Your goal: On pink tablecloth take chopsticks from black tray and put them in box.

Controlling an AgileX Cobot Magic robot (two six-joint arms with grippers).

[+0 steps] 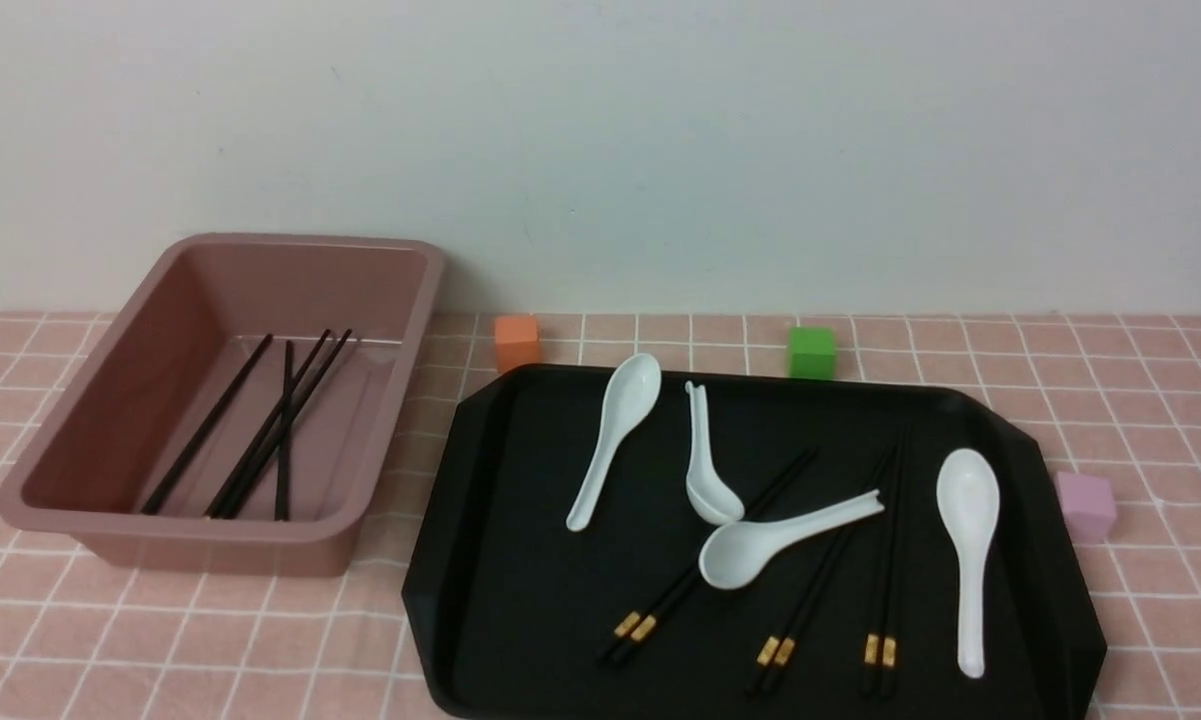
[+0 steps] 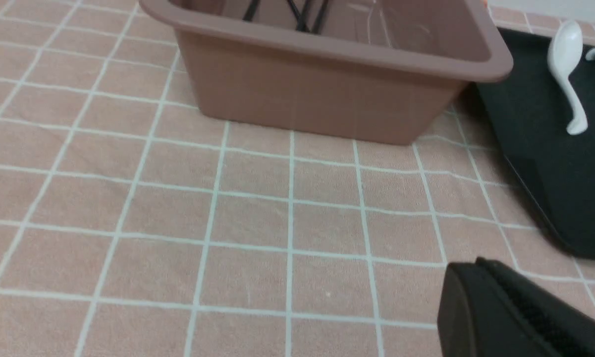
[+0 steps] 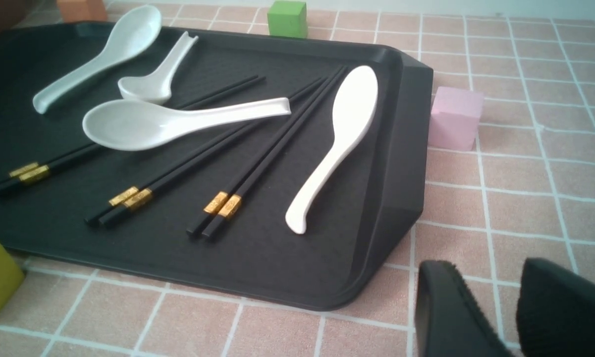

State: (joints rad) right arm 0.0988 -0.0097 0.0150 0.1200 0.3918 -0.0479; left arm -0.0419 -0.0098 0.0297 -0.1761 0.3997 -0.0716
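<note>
On black tray (image 1: 520, 560), 3 chopstick pairs (image 1: 705, 556); right gripper (image 3: 513, 297) spread; left gripper shut, empty.

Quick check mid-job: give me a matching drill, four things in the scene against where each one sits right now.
Things:
1. green cube
2. pale pink cube
3. loose chopsticks
4. gold-banded chopstick pairs

Places:
A. inside the box
B. on the black tray among white spoons
C. on the pink tablecloth beyond the tray's far edge
D. on the tablecloth by the tray's right edge

Pairs: 1-C, 2-D, 3-A, 4-B
</note>
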